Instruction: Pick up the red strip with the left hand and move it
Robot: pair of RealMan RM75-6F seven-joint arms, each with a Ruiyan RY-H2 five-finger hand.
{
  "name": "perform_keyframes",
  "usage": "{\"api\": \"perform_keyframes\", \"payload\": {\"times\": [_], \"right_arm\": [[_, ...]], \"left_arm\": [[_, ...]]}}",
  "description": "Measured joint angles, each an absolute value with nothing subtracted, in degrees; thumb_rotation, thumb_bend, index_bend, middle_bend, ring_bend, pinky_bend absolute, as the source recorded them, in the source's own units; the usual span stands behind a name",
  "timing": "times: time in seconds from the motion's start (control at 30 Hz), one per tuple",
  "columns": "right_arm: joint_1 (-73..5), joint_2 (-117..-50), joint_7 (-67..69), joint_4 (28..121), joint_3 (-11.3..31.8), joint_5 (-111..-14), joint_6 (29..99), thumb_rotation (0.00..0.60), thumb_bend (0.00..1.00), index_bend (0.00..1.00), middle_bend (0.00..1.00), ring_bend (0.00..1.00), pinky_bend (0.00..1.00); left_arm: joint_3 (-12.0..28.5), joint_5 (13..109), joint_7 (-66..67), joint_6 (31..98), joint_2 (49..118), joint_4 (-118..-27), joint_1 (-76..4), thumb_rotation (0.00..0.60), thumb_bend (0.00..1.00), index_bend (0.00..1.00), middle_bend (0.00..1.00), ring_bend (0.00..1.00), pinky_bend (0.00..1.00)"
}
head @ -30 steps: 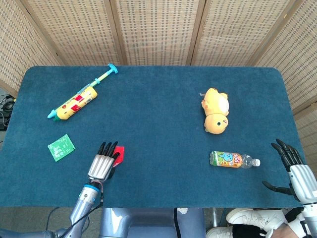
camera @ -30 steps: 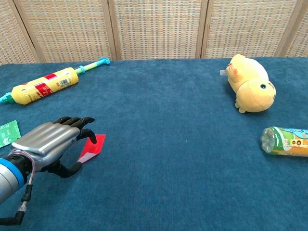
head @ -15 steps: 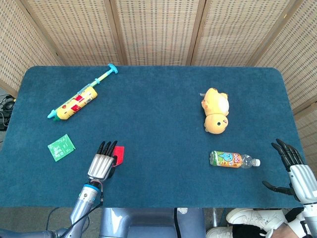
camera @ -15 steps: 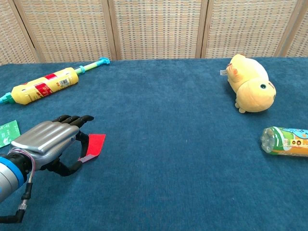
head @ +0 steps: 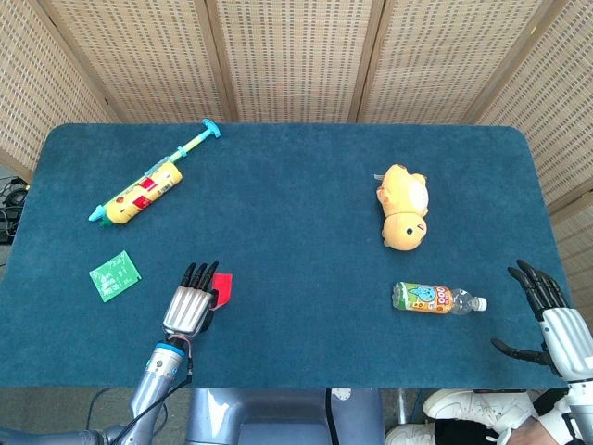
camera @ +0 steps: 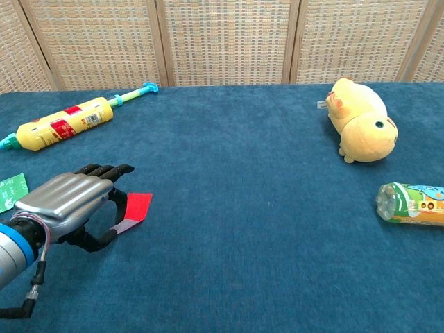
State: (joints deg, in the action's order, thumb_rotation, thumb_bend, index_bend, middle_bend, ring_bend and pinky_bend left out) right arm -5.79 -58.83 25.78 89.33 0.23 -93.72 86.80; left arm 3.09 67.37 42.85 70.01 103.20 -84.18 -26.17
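The red strip point(head: 221, 284) lies low over the blue table cloth near the front left; in the chest view the red strip point(camera: 139, 205) sticks out to the right of my left hand. My left hand point(head: 189, 301) point(camera: 66, 205) is palm down over its near end, fingers curled above it and thumb below, pinching that end. The part under the hand is hidden. My right hand point(head: 547, 315) hangs off the table's front right corner, fingers spread, holding nothing; the chest view does not show it.
A green card point(head: 115, 275) lies left of the left hand. A yellow toy syringe point(head: 144, 190) sits at the back left. A yellow plush point(head: 404, 218) and a small bottle point(head: 435, 298) lie on the right side.
The left hand and the red strip have stayed in place. The right hand has not moved.
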Motion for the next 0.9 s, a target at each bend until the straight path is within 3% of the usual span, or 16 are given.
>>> {"api": "perform_keyframes", "payload": {"times": [0.37,0.9], "right_arm": [[-5.81,-58.81,25.92,89.27,0.23,-93.65,86.74,0.600,0.00,0.00,0.00,0.00,0.00],[-6.10,-58.91,25.88,89.09,0.24,-93.33,86.04,0.600,0.00,0.00,0.00,0.00,0.00]], "left_arm": [[3.23,67.45,42.68,69.87,103.30,-83.71,-26.25,0.600,0.52,0.54,0.00,0.00,0.00],[6.49,66.25,41.84,69.04,101.47,-84.27,-27.85,0.600,0.51,0.54,0.00,0.00,0.00]]}}
